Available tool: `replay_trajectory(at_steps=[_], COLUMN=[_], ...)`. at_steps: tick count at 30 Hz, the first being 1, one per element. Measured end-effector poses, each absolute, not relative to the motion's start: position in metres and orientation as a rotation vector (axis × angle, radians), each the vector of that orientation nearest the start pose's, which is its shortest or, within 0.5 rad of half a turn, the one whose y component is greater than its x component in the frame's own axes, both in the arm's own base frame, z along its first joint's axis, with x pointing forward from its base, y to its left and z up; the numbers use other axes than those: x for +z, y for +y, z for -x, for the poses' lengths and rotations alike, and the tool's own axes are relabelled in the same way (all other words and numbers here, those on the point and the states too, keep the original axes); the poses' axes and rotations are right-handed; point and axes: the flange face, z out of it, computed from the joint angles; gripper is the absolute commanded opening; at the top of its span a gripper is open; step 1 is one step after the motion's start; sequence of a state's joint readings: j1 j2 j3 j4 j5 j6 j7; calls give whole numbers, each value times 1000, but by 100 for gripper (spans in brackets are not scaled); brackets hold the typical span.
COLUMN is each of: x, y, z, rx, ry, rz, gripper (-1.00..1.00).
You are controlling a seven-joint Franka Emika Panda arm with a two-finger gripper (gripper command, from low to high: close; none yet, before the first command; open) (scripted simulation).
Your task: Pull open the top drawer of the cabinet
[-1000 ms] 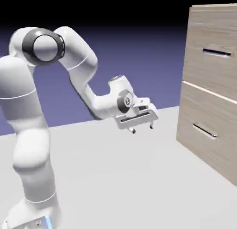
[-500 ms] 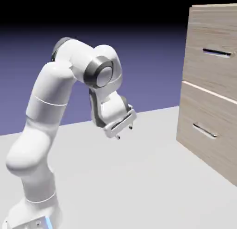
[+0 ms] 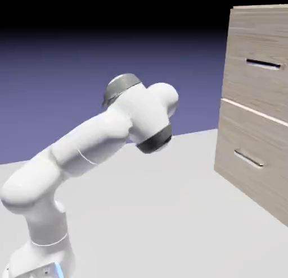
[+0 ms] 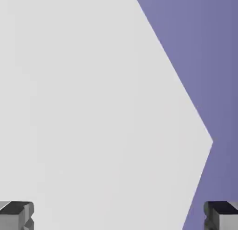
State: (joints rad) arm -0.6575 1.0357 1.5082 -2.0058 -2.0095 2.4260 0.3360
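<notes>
End effector (image 4: 119, 216): two small grey finger tips (image 4: 16, 214) stood at the bottom corners of the hand view, spread wide, nothing between them. That view showed only pale worktop (image 4: 93, 108) and a wedge of blue-violet backdrop (image 4: 209, 62); no wood, no handle. In the exterior view the end effector was hidden behind the arm's own bulk.

Arm (image 3: 107, 136): white, rising from the lower left of the exterior view and leaning right, its grey-ringed joint toward the cabinet yet well apart from it.

Worktop between: bare grey surface from arm to cabinet; nothing stood in the way.

Cabinet (image 3: 270, 187): tall, light wood-grain, at the right edge of the exterior view, standing on the worktop.

Lower drawer front (image 3: 253, 176): slim bar handle, not the one wanted.

Top drawer (image 3: 259, 86): the higher front, seemingly shut flush with the cabinet face. Its handle (image 3: 262, 64) was a thin metal bar, long axis horizontal, lying to the right of and above the arm's forward joint.

Judgement: the approach was not yet done. The end effector, judging by its own view, pointed at the worktop and not at the drawer; it would need turning toward the cabinet face and raising to the bar, fingers set above and below it. Likeliest error: reaching the lower handle.
</notes>
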Motion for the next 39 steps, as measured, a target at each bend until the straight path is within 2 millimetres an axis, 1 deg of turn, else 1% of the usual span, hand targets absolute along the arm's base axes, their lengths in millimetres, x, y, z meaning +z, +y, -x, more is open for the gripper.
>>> replay_trajectory(at_steps=[2,4,6,8,10,12,14,16,17,18,24,25,27,33,39], x=[415,444,474,502,528,551,570,585,586,586,586,586,586,586,586], y=[352,333,308,276,236,190,136,77,72,72,72,72,72,72,72], z=[-513,-533,-554,-576,-598,-618,-637,-652,-653,-653,-699,-703,-703,-658,-606], rx=[-1623,-1767,-1910,-2049,-2180,-2302,-2409,-2498,-2504,-2504,-2503,-2504,-2504,-2500,-2500], ry=[-1910,-1843,-1757,-1654,-1532,-1391,-1231,-1051,-1038,-1038,-1038,-1038,-1038,-1040,-1040], rz=[2167,2166,2180,2210,2257,2320,2400,2495,2503,2503,2503,2503,2503,2504,2504], gripper=[0,0,0,0,0,0,0,0,0,0,0,-100,-100,-100,-100])
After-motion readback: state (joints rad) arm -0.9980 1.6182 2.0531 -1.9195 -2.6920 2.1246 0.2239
